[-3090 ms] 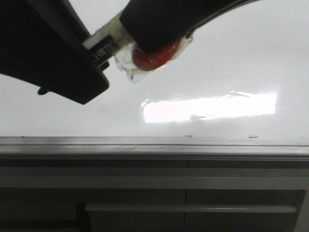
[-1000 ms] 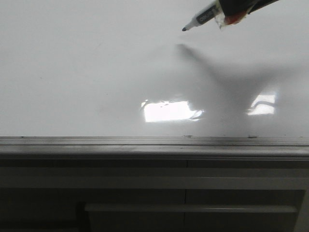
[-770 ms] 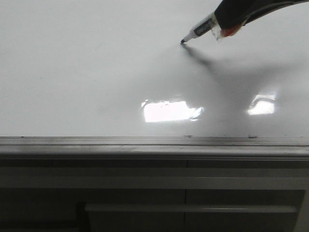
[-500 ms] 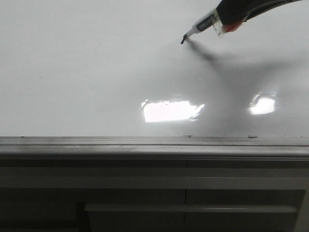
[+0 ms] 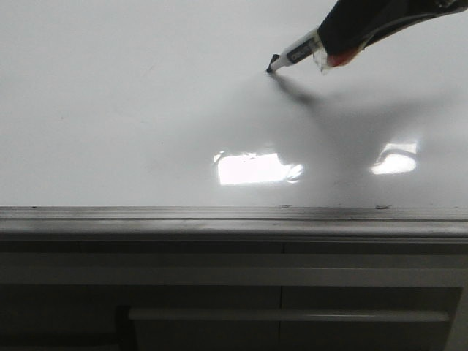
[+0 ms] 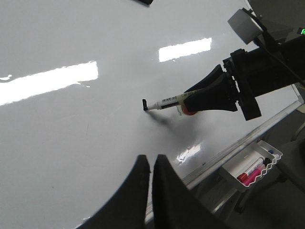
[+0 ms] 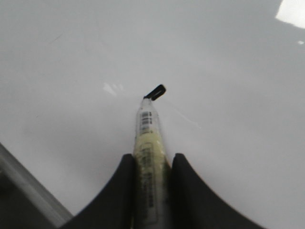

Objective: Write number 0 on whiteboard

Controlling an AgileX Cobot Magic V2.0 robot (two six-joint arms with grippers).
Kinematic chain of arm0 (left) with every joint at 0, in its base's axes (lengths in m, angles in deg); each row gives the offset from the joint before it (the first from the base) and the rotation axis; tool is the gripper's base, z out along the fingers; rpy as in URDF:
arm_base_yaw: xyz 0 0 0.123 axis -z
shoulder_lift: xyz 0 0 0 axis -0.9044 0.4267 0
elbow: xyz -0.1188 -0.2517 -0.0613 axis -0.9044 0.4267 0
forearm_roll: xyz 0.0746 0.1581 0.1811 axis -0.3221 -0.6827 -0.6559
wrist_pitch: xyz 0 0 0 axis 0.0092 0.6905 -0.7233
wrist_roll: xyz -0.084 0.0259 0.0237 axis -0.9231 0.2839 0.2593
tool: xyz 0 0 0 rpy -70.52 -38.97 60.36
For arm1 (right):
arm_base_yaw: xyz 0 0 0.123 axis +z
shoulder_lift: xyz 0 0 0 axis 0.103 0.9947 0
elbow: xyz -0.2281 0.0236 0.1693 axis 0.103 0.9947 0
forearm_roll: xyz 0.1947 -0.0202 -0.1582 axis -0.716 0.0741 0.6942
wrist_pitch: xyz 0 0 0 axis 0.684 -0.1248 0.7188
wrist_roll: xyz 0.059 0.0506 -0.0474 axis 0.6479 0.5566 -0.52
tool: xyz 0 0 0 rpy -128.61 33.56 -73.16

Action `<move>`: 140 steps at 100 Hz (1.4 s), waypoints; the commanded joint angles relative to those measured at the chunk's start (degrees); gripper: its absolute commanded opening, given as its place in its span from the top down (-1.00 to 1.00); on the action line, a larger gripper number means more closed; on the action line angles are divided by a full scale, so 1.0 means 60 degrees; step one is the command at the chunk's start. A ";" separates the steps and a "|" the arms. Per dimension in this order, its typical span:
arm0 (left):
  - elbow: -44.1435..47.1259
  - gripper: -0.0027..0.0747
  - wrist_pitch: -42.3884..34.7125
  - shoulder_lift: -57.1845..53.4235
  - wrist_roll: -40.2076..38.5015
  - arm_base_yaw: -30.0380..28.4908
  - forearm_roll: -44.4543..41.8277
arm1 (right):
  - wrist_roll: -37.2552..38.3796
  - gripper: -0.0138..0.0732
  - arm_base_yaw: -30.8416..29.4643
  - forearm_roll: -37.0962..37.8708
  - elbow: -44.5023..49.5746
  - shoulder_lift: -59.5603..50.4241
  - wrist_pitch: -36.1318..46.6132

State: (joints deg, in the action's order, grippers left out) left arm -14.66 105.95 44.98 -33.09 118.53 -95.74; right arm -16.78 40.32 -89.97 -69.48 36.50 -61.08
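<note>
The whiteboard (image 5: pixel 131 110) is a glossy white board that fills most of the front view. My right gripper (image 5: pixel 330 42) reaches in from the upper right, shut on a white-barrelled marker (image 5: pixel 298 53). The marker's black tip (image 5: pixel 270 68) touches the board, with a short dark mark beside it. No number 0 is in view on the board. In the right wrist view the marker (image 7: pixel 148 138) sits clamped between both fingers of the right gripper (image 7: pixel 151 160). My left gripper (image 6: pixel 151 160) hovers over the whiteboard (image 6: pixel 71 133), shut and holding nothing.
A grey metal rail (image 5: pixel 234 216) runs along the board's near edge, with grey drawer fronts (image 5: pixel 292 292) below it. Bright light glare (image 5: pixel 252 168) lies on the board. A white tray of spare markers (image 6: pixel 250 167) hangs beyond the rail.
The right arm has moved away from the camera, lowered the marker tip onto the board, then slid it slightly left and down. A short dark mark now lies by the tip.
</note>
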 commanded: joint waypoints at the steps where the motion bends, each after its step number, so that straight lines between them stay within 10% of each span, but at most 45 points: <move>1: -0.0268 0.98 -0.0621 0.0028 -0.0075 -0.0026 -0.0113 | 0.0015 0.79 0.0201 0.0121 -0.0265 -0.0033 -0.0153; 67: -0.0268 0.98 -0.0621 0.0028 -0.0075 -0.0026 -0.0095 | 0.2786 0.79 0.0352 0.2793 -0.0265 -0.0771 -0.2659; 140: -0.0268 0.98 -0.0621 0.0028 -0.0075 -0.0026 0.0118 | 0.4635 0.79 0.0372 0.4975 -0.1306 -0.0114 -0.2087</move>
State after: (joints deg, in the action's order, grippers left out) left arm -14.66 106.04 44.98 -33.09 118.53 -95.04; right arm 10.62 42.90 -62.81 -74.82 34.50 -76.83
